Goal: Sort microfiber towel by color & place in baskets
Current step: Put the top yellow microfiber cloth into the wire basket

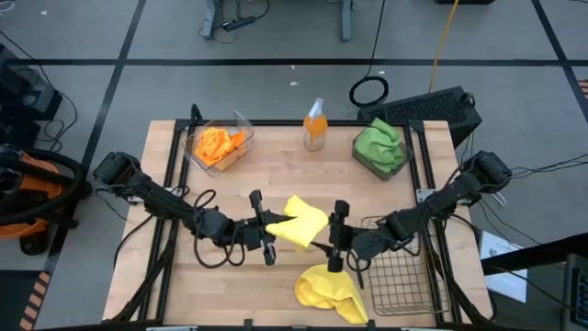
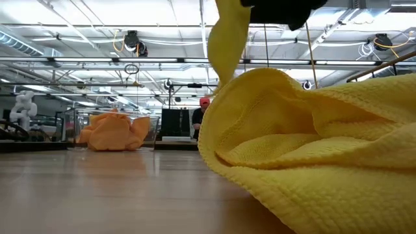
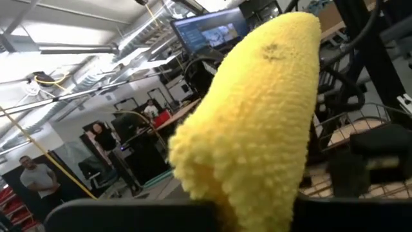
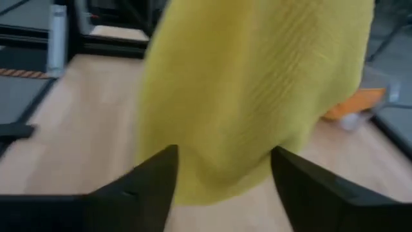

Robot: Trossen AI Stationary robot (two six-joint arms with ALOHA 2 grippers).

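Note:
One yellow microfiber towel [image 1: 304,222] hangs mid-table from my shut left gripper [image 1: 268,230]; it looms large in the left wrist view [image 3: 257,109]. My right gripper [image 1: 336,241] is open just to its right, and its fingers stand on either side of the towel's lower part [image 4: 251,96]; touching or not, I cannot tell. A second yellow towel [image 1: 329,290] lies crumpled at the near edge and looms large in the low view [image 2: 312,149]. Orange towels [image 1: 219,144] fill the clear basket [image 1: 241,122], and green ones [image 1: 380,141] fill the dark basket [image 1: 367,164]. My left gripper holds the hanging yellow towel by its left end [image 1: 283,223], pinched between the two fingers, which come level from the table's left. The cloth droops below the gripper [image 2: 227,39]. Its lower end is hidden behind the other towel in the low view.
A brown wire mesh basket [image 1: 401,271] sits at the near right, beside my right arm. An orange spray bottle [image 1: 315,124] stands at the far edge between the two filled baskets. Bare wood lies at the table's near left. People show in the room beyond.

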